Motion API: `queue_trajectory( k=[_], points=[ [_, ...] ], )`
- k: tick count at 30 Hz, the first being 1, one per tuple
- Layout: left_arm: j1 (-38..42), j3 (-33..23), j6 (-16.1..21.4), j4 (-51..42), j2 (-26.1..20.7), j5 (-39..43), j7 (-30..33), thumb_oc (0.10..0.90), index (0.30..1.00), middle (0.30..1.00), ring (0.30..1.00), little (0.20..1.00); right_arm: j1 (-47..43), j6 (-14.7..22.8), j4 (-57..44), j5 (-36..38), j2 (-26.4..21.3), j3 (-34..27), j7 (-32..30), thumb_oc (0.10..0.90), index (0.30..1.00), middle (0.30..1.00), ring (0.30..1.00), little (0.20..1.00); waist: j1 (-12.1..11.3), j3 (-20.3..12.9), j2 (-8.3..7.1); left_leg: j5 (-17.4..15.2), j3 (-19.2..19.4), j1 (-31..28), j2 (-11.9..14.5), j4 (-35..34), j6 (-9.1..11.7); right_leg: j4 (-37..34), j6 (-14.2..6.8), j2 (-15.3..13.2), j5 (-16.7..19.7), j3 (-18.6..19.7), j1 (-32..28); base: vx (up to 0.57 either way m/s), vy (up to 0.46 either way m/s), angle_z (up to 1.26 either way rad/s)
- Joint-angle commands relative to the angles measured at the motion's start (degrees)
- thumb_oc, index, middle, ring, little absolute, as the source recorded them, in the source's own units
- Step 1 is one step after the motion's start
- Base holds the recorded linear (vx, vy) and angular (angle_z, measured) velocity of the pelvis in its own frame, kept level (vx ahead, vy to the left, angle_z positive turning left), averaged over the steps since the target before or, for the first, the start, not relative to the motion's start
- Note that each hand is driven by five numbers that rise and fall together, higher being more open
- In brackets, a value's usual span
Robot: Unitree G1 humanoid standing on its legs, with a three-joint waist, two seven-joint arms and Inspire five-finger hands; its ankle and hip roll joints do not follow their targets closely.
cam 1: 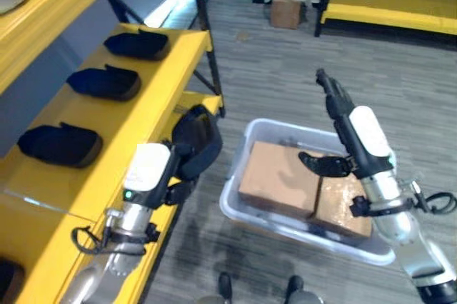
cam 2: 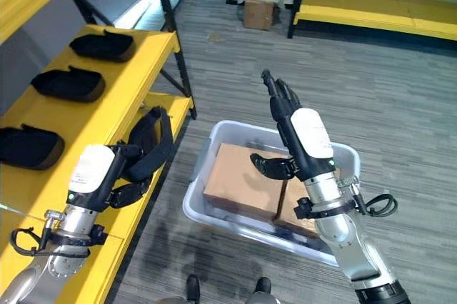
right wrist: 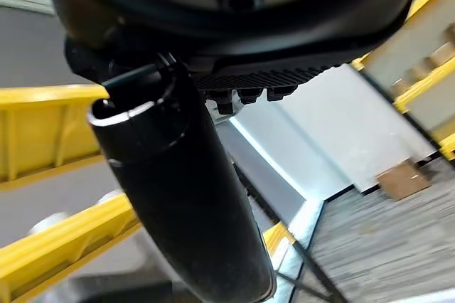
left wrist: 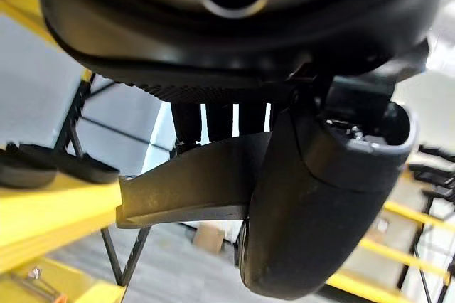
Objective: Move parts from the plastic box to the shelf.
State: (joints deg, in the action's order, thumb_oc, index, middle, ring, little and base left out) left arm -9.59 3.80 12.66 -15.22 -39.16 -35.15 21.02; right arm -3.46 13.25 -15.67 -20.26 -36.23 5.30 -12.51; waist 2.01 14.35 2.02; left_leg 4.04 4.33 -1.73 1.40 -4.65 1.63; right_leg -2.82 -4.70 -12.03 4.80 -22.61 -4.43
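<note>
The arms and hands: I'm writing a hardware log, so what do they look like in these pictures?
Both arms are silver-grey metal tubes with black cable loops at the wrists. The left hand and right hand are dark, each carrying a white cover plate on its back; the left plate shows a small green light. The fingers are slim and black.

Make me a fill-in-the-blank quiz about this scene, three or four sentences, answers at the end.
1. The left robot hand grips a black part at the edge of the yellow ____.
2. The right robot hand hovers with straight fingers above the clear plastic ____.
3. Inside the box lie two ____ blocks.
4. The number of black parts already lying in a row on the shelf is ____.

Answers: shelf; box; brown; four
</note>
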Motion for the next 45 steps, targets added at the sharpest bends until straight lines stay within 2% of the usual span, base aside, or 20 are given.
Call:
queue_trajectory(
  k=[1, 13, 18, 21, 22, 23, 24, 26, 30, 31, 33, 36, 44, 45],
  points=[
    [3.2, -5.6, 2.6, -3.8, -1.4, -1.5, 5.8, 0.400, 0.300, 0.300, 0.300, 0.300, -4.3, 3.1, -3.6, -0.2, -0.8, 0.6, -2.6, 0.900, 1.000, 1.000, 1.000, 1.000, 0.2, -6.8, -0.62, -4.8, 2.1, -4.2, 1.9, -0.3, 1.0, -2.2, -1.5, 3.9, 3.3, 2.4, 5.2, -0.06, 0.166, 0.00],
    [5.5, -4.4, 2.5, -3.8, -3.5, -1.6, 6.3, 0.400, 0.300, 0.300, 0.300, 0.300, -5.8, 1.1, -1.9, -1.5, 2.3, 4.1, -1.1, 0.900, 1.000, 1.000, 1.000, 1.000, -0.5, -6.7, -3.55, -6.6, 1.5, -4.1, -4.8, -0.3, -3.4, -0.6, -5.9, -2.9, 9.3, 4.4, 8.3, -0.06, 0.190, -0.01],
    [6.2, -3.9, 2.2, -3.7, -4.1, -1.9, 6.4, 0.400, 0.300, 0.300, 0.300, 0.300, -5.3, 0.6, -1.6, -2.4, 3.7, 4.3, -1.2, 0.900, 1.000, 1.000, 1.000, 1.000, -0.6, -6.0, -4.75, -7.0, 2.7, -4.5, -6.1, -0.3, -4.5, 1.7, -7.1, -5.3, 10.6, 5.0, 10.4, -0.06, 0.151, -0.15],
    [7.0, -2.6, 2.3, -3.8, -4.4, -1.8, 6.1, 0.400, 0.300, 0.300, 0.300, 0.300, -5.4, 0.3, -1.7, -2.9, 4.2, 5.0, -1.0, 0.900, 1.000, 1.000, 1.000, 1.000, -0.1, -4.7, -5.35, -6.9, 3.1, -5.3, -6.6, -0.3, -5.4, 5.3, -7.8, -6.2, 11.9, 7.2, 11.9, -0.09, 0.132, -0.11],
    [8.2, -1.1, 2.5, -3.8, -4.7, -1.1, 5.5, 0.400, 0.300, 0.300, 0.300, 0.300, -5.8, 0.0, -1.9, -3.1, 4.4, 5.4, -1.0, 0.900, 1.000, 1.000, 1.000, 1.000, 1.0, -3.8, -4.87, -6.5, 2.7, -5.3, -5.7, -0.3, -6.2, 10.6, -6.2, -3.3, 6.3, 13.2, 12.0, -0.15, 0.108, 0.00],
    [8.3, -1.1, 2.5, -3.8, -4.7, -1.1, 5.5, 0.400, 0.300, 0.300, 0.300, 0.300, -5.8, 0.0, -2.0, -3.1, 4.4, 5.4, -1.0, 0.900, 1.000, 1.000, 1.000, 1.000, 0.9, -3.7, -4.93, -6.3, 2.8, -5.2, -5.8, -0.3, -6.2, 10.8, -6.0, -3.3, 6.4, 13.3, 12.3, -0.16, 0.116, -0.04],
    [9.3, 0.1, 2.8, -3.6, -4.3, 0.0, 4.8, 0.400, 0.300, 0.300, 0.300, 0.300, -5.1, 0.3, -2.3, -2.8, 4.1, 5.2, -0.7, 0.900, 1.000, 1.000, 1.000, 1.000, 1.9, -4.4, -4.88, -5.6, 2.5, -4.5, -5.6, -0.3, -6.6, 16.3, -4.4, 0.5, 1.9, 18.0, 11.8, -0.04, 0.046, -0.05],
    [10.0, 1.0, 2.9, -3.1, -3.9, 1.0, 4.0, 0.400, 0.300, 0.300, 0.300, 0.300, -4.2, 0.5, -2.5, -2.4, 3.9, 4.8, -0.5, 0.900, 1.000, 1.000, 1.000, 1.000, 2.6, -5.4, -4.89, -5.4, 1.9, -4.1, -5.4, -0.3, -6.8, 20.4, -3.3, 3.0, -2.2, 20.8, 10.7, -0.02, 0.028, 0.11],
    [10.9, 2.6, 3.2, -2.2, -2.7, 3.6, 1.8, 0.400, 0.300, 0.300, 0.300, 0.300, -2.0, 0.9, -2.9, -2.0, 3.5, 3.5, 0.0, 0.900, 1.000, 1.000, 1.000, 1.000, 3.9, -7.7, -5.78, -3.9, 0.3, -2.6, -5.9, -0.3, -6.7, 25.4, -1.7, 7.3, -4.9, 27.2, 8.8, -0.03, -0.039, 0.24],
    [10.9, 2.6, 3.2, -2.2, -2.8, 3.6, 1.7, 0.400, 0.300, 0.300, 0.300, 0.300, -2.0, 0.9, -2.9, -2.0, 3.5, 3.5, 0.0, 0.900, 1.000, 1.000, 1.000, 1.000, 3.9, -7.7, -5.80, -3.9, 0.3, -2.5, -5.9, -0.3, -6.7, 25.5, -1.7, 7.2, -4.9, 27.2, 8.8, -0.02, -0.054, 0.21],
    [11.6, 3.5, 3.2, -2.1, -1.8, 5.1, 0.7, 0.400, 0.300, 0.300, 0.300, 0.300, -1.6, 1.2, -2.9, -1.9, 3.4, 3.0, -0.3, 0.900, 1.000, 1.000, 1.000, 1.000, 4.4, -9.2, -6.54, -3.2, -0.7, -1.4, -6.2, -0.3, -6.4, 22.5, -1.4, 9.2, -5.8, 30.2, 7.0, -0.06, -0.123, 0.27],
    [12.1, 4.4, 3.3, -1.7, -0.8, 6.5, 0.5, 0.400, 0.300, 0.300, 0.300, 0.300, -1.9, 1.7, -3.2, -1.4, 3.4, 3.3, -0.8, 0.900, 1.000, 1.000, 1.000, 1.000, 3.6, -10.5, -6.71, -2.0, -0.7, 0.2, -5.9, -0.3, -5.5, 13.3, -1.1, 9.6, -7.7, 29.1, 3.6, -0.09, -0.158, 0.13],
    [13.5, 7.3, 3.9, -1.4, 0.8, 9.4, -1.5, 0.400, 0.300, 0.300, 0.300, 0.300, -1.8, 2.3, -4.5, 0.4, 2.7, 2.9, -0.8, 0.900, 1.000, 1.000, 1.000, 1.000, 3.8, -10.7, -6.28, 1.2, -0.9, 2.5, -2.9, -0.3, -3.3, 6.4, 0.0, 11.2, -6.4, 28.8, 0.4, -0.11, -0.190, -0.01],
    [14.3, 9.0, 4.2, -1.2, 1.0, 9.8, -2.2, 0.400, 0.300, 0.300, 0.300, 0.300, -1.8, 3.0, -5.1, 1.3, 1.9, 2.2, -1.3, 0.900, 1.000, 1.000, 1.000, 1.000, 3.9, -10.1, -6.20, 3.6, -1.6, 3.8, -1.5, -0.3, -2.2, 5.4, 0.9, 12.4, -5.5, 27.8, 0.1, -0.10, -0.213, 0.09]
  ],
)
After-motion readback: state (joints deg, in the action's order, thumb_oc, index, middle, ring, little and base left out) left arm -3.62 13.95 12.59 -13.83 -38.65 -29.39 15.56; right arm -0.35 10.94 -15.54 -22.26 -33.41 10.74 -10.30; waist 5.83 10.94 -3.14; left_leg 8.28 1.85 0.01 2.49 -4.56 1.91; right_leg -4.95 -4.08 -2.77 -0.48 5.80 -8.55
